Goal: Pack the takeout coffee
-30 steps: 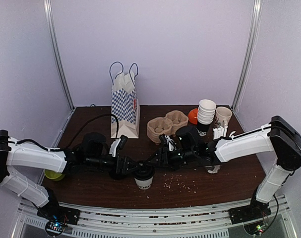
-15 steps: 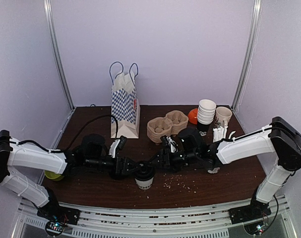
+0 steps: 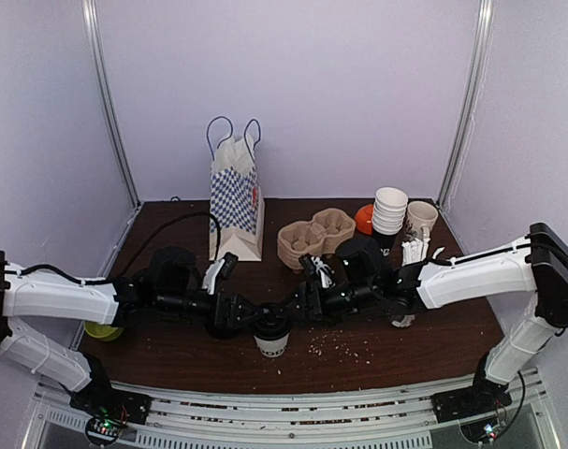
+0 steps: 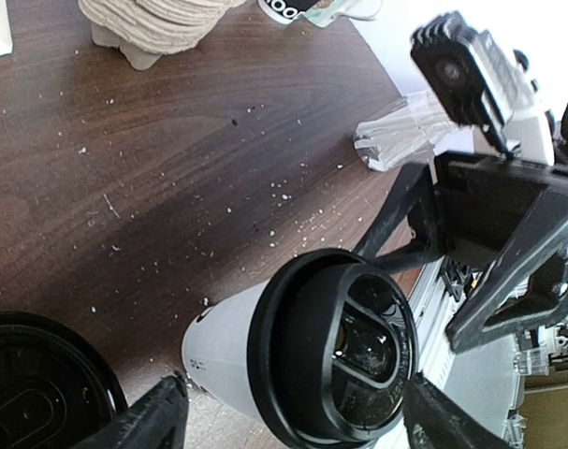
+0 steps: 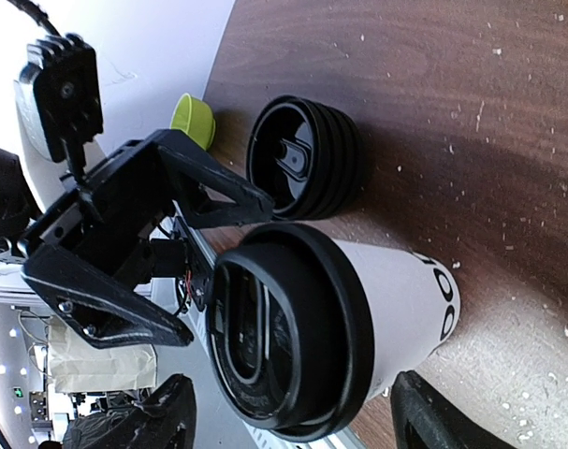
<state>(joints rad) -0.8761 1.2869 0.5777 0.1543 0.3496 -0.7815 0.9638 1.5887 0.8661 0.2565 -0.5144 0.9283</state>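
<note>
The takeout coffee cup, white with a black lid, stands upright near the table's front centre. It also shows in the left wrist view and the right wrist view. My left gripper is open, its fingers on either side of the cup's top. My right gripper is open too, its fingers straddling the same cup from the other side. Neither grips it. The brown pulp carrier tray sits behind the cup, and in the left wrist view too.
A blue-and-white checked bag stands at the back left. A stack of black lids lies just left of the cup. Stacked white cups, an orange ball, a glass of straws and a green object are around.
Both grippers have opened slightly wider on either side of the cup. The cup has not moved.
</note>
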